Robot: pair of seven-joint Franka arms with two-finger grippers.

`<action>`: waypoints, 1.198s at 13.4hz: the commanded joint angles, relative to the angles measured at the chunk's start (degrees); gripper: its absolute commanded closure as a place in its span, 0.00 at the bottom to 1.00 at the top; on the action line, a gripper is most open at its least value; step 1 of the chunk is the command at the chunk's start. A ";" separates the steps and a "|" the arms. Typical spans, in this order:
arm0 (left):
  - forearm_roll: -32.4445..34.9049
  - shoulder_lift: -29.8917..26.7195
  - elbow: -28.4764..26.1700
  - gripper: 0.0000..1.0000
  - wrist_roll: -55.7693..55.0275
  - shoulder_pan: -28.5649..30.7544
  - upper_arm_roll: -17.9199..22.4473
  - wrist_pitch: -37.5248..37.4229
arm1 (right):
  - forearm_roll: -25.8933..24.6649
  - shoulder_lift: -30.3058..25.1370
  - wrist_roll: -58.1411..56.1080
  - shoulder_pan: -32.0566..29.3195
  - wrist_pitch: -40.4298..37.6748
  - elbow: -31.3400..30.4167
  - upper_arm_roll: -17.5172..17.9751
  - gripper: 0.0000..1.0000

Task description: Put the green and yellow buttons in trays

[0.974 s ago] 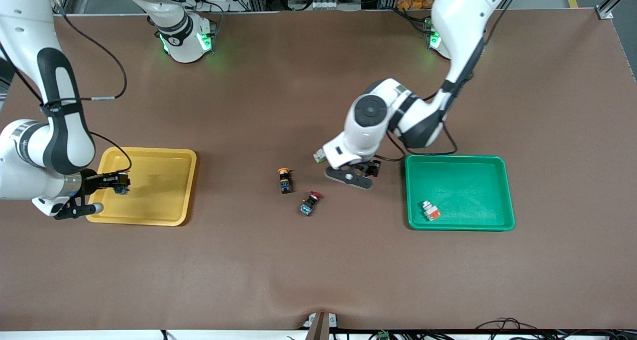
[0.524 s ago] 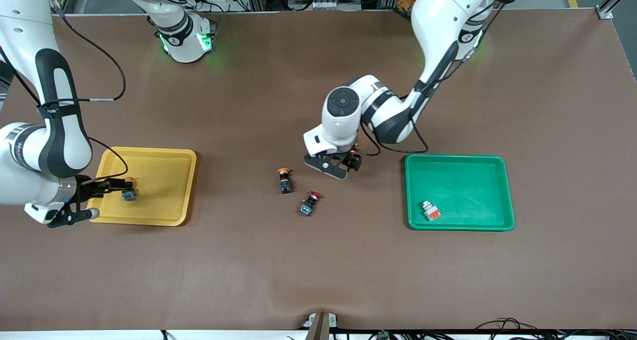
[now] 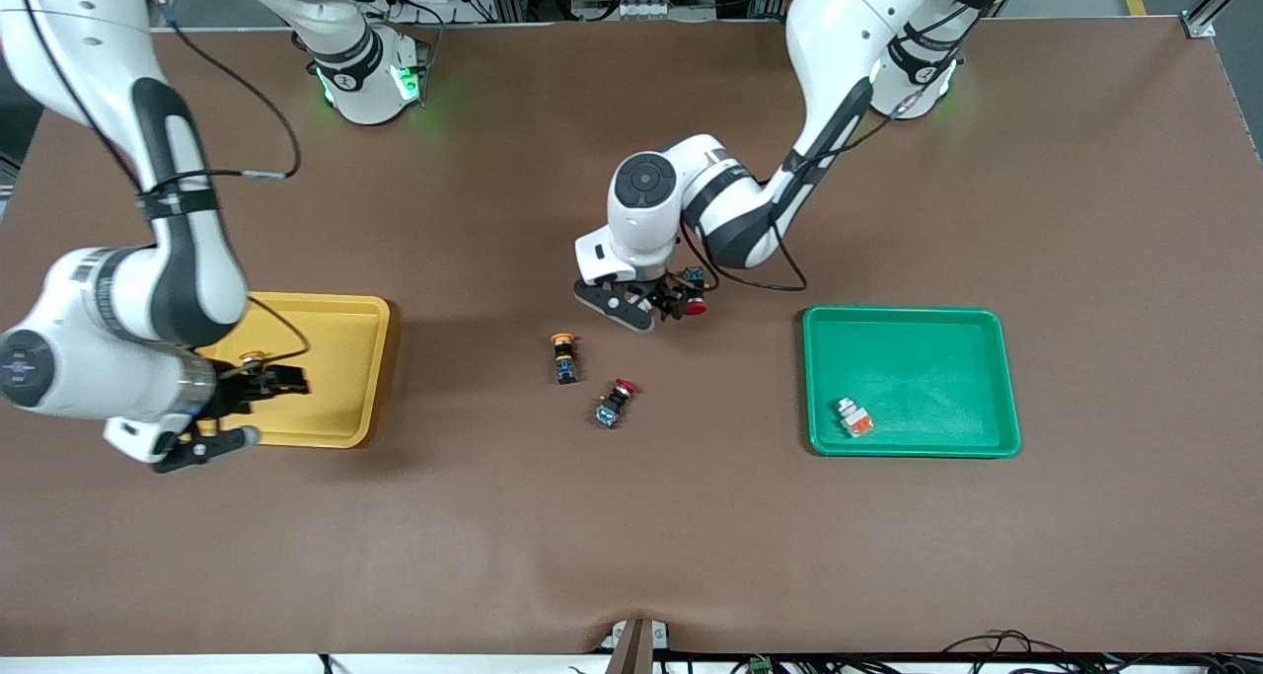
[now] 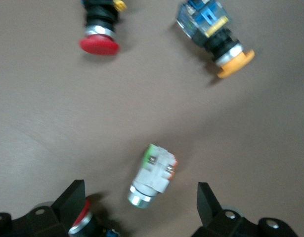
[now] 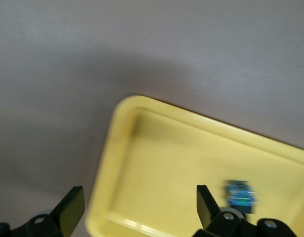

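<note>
We see the left gripper (image 4: 141, 210), fingers spread and empty, over the whitish-silver button (image 4: 152, 175), which lies between them, long axis slanted. The right gripper (image 5: 137, 210), spread, hangs above the yellow tray (image 5: 156, 163).

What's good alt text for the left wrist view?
Open left claw hangs over a whitish button with green and orange ends, lying on its side on the brown table between the claw's fingers. Also on the table: a yellow-capped button, a red-capped button, and another red cap partly hidden by one finger.
</note>
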 commanded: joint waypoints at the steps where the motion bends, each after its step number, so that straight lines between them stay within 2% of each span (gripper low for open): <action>1: 1.07 -0.02 -2.23 0.00 -0.76 -1.31 0.38 2.55 | 1.24 -0.97 9.02 4.13 -0.64 -0.67 -0.09 0.00; 4: 1.85 0.94 -3.20 0.00 -0.76 -1.40 0.56 5.36 | 5.89 -0.88 19.74 7.73 -0.46 -0.67 0.17 0.00; 8: 5.72 2.96 -3.29 0.00 -0.76 -0.78 0.82 7.91 | 9.06 -0.62 29.08 11.16 0.33 -0.32 0.17 0.00; 10: 5.73 3.76 -3.38 0.26 -0.85 -0.87 0.91 8.89 | 10.55 -0.09 29.71 12.05 3.21 -0.40 0.17 0.00; 11: 5.81 3.67 -3.73 0.47 -0.85 -0.96 0.91 8.89 | 10.56 0.08 30.67 12.40 3.67 -0.49 0.17 0.00; 12: 5.64 3.32 -3.99 0.98 -1.55 -0.61 0.82 8.80 | 10.56 0.17 32.07 13.18 3.67 -0.49 0.17 0.00; 16: 4.85 -0.63 -4.08 1.00 -3.14 2.02 0.38 5.04 | 10.56 0.43 36.82 16.61 4.63 -0.67 0.17 0.00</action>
